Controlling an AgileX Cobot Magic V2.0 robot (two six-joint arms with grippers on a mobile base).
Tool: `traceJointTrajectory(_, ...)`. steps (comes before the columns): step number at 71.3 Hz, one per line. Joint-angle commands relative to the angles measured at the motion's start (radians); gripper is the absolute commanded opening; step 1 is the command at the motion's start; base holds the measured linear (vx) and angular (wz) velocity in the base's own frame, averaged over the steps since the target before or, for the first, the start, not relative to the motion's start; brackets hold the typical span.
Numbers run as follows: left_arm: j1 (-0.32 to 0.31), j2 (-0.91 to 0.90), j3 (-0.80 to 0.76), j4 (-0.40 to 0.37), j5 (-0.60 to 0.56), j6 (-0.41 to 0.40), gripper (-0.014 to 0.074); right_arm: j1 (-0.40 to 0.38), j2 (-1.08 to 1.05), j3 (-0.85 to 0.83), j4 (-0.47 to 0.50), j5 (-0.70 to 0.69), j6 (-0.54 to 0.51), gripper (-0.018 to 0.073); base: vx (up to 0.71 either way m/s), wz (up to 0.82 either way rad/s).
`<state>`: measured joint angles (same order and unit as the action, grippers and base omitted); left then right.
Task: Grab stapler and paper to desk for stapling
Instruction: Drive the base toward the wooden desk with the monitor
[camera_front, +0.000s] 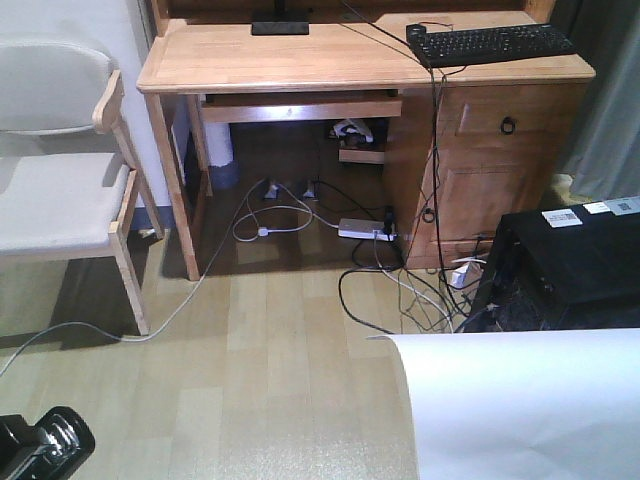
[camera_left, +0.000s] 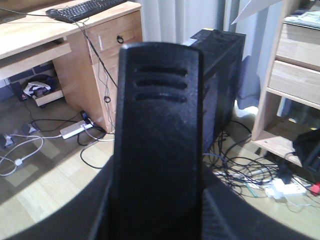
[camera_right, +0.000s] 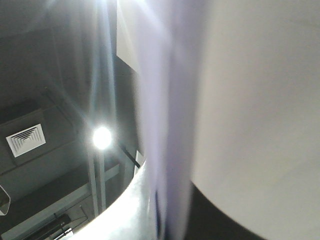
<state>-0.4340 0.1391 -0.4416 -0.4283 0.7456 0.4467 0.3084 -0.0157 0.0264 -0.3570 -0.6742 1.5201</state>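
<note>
Two loads gripped: left tool (camera_front: 40, 445) stapler (camera_left: 157, 140), right tool paper (camera_front: 520, 410); cables (camera_front: 400, 300) before desk (camera_front: 300, 60).

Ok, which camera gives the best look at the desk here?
The exterior front-facing view: the desk shows most of its top, legs and drawer side, with the keyboard on it. The left wrist view catches only its keyboard end. The right wrist view shows only paper and ceiling.
</note>
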Motion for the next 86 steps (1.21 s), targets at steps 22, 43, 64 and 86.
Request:
traceJointTrajectory(22, -0.003, 0.014, -0.031, -0.036, -0.102, -0.008, -0.0006, 0.003, 0.015, 0.004, 0.003, -0.045, -0.008, -0.0003, 0.21, -0.01)
traceJointTrajectory(43, -0.003, 0.014, -0.031, -0.036, -0.102, -0.008, -0.0006, 0.003, 0.015, 0.004, 0.003, -0.045, -0.008, -0.0003, 0.21, 0.00)
traceJointTrajectory(64, -0.003, 0.014, -0.031, -0.036, -0.102, -0.008, -0.0006, 0.003, 0.015, 0.004, 0.003, -0.045, -0.008, -0.0003, 0.20, 0.05)
traceJointTrajectory(86, -0.003, 0.014, -0.031, -0.036, -0.102, -0.008, -0.0006, 0.003, 0.015, 0.004, 0.003, -0.045, -0.008, -0.0003, 0.19, 0.12)
